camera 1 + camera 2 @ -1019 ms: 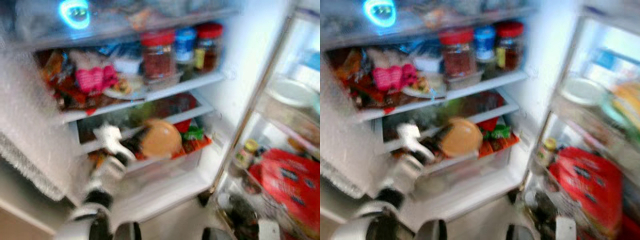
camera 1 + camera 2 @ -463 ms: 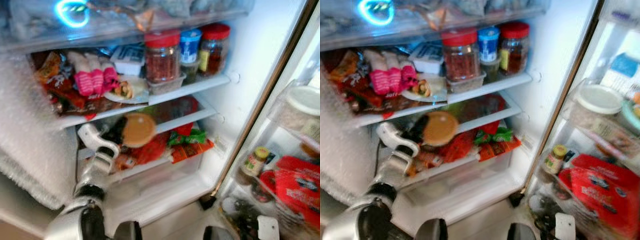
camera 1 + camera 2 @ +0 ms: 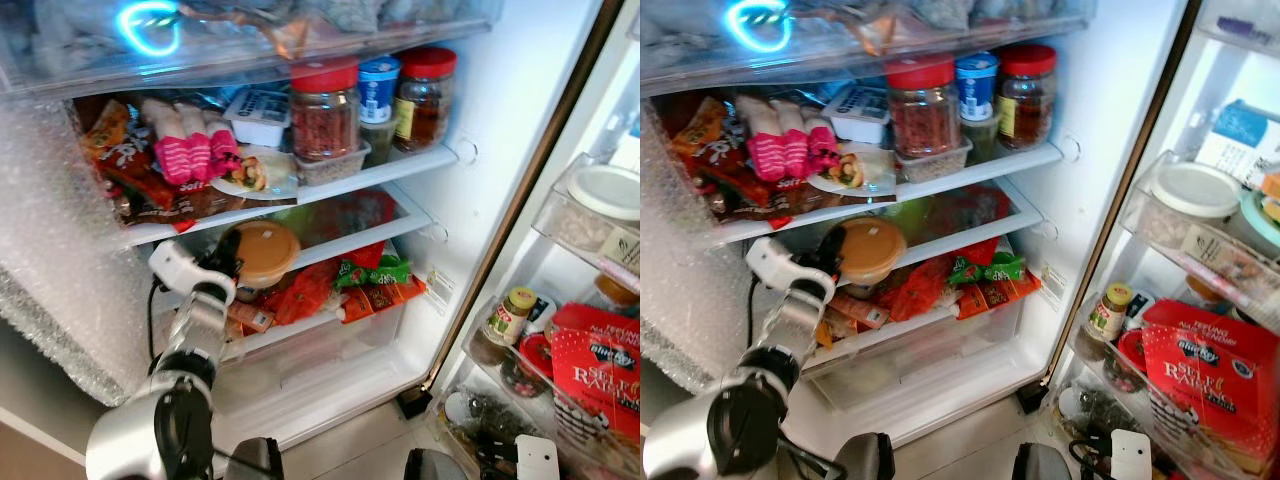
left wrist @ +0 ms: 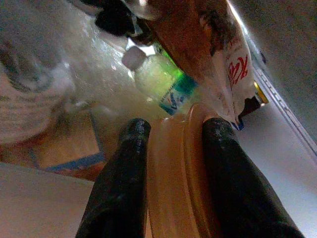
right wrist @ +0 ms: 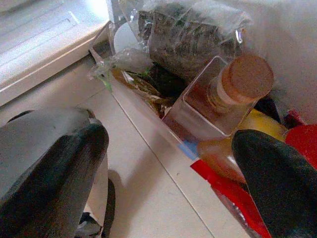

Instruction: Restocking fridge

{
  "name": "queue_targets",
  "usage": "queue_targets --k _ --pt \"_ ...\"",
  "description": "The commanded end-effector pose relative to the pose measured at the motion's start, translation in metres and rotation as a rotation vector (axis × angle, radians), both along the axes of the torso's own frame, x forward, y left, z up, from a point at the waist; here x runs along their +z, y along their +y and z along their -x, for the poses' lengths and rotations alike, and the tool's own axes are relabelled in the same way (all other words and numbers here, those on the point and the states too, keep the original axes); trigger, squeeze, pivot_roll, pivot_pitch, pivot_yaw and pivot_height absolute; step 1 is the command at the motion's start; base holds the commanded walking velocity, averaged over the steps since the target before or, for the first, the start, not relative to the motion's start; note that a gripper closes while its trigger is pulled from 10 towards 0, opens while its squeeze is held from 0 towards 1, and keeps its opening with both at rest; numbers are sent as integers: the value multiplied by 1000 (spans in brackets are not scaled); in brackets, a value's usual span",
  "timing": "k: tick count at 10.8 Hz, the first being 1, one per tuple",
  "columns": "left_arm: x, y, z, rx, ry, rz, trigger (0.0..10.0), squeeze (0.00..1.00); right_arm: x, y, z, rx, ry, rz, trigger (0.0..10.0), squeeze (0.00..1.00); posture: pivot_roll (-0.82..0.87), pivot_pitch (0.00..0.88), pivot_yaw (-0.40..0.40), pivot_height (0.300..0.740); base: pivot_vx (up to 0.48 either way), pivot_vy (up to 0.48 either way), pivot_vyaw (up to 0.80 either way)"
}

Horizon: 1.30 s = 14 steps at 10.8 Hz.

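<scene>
Left tool [image 4: 171, 131] is clamped on the rim of a tan tub [image 3: 262, 253], fingers [image 4: 124, 173] narrowly apart, holding it at the fridge's second shelf [image 3: 400, 225]. The silver arm reaches up from below. A green bottle [image 4: 161, 84] lies just beyond. Right tool [image 5: 163, 163] hangs wide open near the floor, by a corked jar [image 5: 233, 89]

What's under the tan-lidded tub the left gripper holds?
Red snack packets and a small orange pack lie in the drawer below the tub, gripped by the left gripper. Anything directly beneath is hidden by tub and arm.
</scene>
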<state>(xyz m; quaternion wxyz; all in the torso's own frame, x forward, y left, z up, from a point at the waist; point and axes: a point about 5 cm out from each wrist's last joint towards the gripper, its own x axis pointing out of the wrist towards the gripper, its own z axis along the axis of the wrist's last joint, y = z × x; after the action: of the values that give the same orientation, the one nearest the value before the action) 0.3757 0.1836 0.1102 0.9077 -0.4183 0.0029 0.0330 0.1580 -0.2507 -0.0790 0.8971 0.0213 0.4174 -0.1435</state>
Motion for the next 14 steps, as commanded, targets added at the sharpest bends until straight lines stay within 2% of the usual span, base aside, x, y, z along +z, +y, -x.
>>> queue_targets --k 1,4,6,8,11,14 --pt "12 -2 -7 17 -16 27 10000 0 -1 0 2 6 4 2 10000 0 -13 10 13 596 0 0 0" --pt "23 -6 -15 9 2 29 10000 0 -3 1 9 -1 5 5 10000 0 -73 67 41 596 0 0 0" --pt "23 -6 -15 29 29 7 10000 0 -7 3 19 -18 3 -3 10000 0 -84 98 61 596 0 0 0" --pt "24 3 -15 63 27 9 10000 0 -9 4 26 -37 13 -2 10000 0 -106 124 73 596 0 0 0" --pt "35 24 -16 192 20 51 10000 0 -13 2 39 -39 42 4 10000 0 -115 160 56 596 0 0 0" --pt "37 39 -13 290 30 53 10000 0 -14 -1 47 -36 53 13 10000 0 -128 182 40 596 0 0 0"
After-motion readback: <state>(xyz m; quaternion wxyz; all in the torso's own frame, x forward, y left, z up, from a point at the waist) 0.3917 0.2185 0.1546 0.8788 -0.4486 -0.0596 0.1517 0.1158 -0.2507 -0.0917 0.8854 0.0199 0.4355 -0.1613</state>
